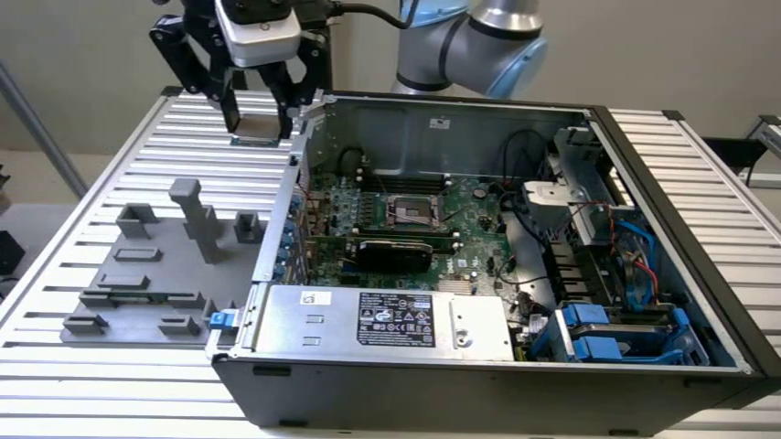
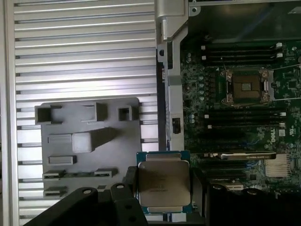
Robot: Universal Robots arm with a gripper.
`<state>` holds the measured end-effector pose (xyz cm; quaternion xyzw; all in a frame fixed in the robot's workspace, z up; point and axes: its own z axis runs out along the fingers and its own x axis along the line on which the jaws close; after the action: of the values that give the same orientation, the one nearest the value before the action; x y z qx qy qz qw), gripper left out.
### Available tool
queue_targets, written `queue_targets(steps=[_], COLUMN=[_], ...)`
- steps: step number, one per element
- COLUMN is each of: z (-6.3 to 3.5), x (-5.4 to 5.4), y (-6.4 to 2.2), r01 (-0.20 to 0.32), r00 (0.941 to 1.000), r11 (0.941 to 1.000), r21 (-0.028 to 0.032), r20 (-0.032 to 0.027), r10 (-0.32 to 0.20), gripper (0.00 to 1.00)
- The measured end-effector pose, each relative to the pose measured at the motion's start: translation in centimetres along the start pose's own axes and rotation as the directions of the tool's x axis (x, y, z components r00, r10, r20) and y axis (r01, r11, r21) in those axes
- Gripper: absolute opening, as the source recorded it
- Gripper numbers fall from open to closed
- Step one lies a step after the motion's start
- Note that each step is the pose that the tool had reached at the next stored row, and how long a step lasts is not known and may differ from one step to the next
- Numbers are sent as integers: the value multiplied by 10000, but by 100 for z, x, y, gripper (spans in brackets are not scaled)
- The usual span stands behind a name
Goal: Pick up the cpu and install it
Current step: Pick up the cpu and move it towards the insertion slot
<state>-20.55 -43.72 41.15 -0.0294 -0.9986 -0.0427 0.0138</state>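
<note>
The cpu (image 2: 163,181), a flat square chip with a silver-white metal top and a thin green edge, sits between my gripper's (image 2: 163,188) black fingers (image 2: 129,182), which are shut on its two sides. In the exterior view my gripper (image 1: 260,123) hangs high over the slatted table, just outside the far corner of the open computer case (image 1: 488,384), on the exterior view's left, with the cpu (image 1: 260,131) level between its fingertips. The motherboard's bare socket (image 1: 411,211) lies inside the case, some way from the gripper; the socket (image 2: 245,86) is uncovered, with its metal frame around it.
A grey plastic fixture (image 1: 159,274) with upright blocks lies on the slatted aluminium table (image 1: 73,384) at the exterior view's left of the case. Inside the case are a power supply (image 1: 390,320), cables (image 1: 537,229) and blue drive bays (image 1: 610,334). The case wall (image 1: 299,155) stands between gripper and socket.
</note>
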Motion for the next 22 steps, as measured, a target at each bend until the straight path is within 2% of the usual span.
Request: queue_targets(steps=[11,16,22], z=[27,89,197], x=[-495,-717,-937], y=[113,220,409], r01=[0,0,-1], r00=[10000,10000,10000], r11=[10000,10000,10000], r21=[1,0,0], r20=[0,0,0], r10=[0,0,1], gripper=[55,55,55])
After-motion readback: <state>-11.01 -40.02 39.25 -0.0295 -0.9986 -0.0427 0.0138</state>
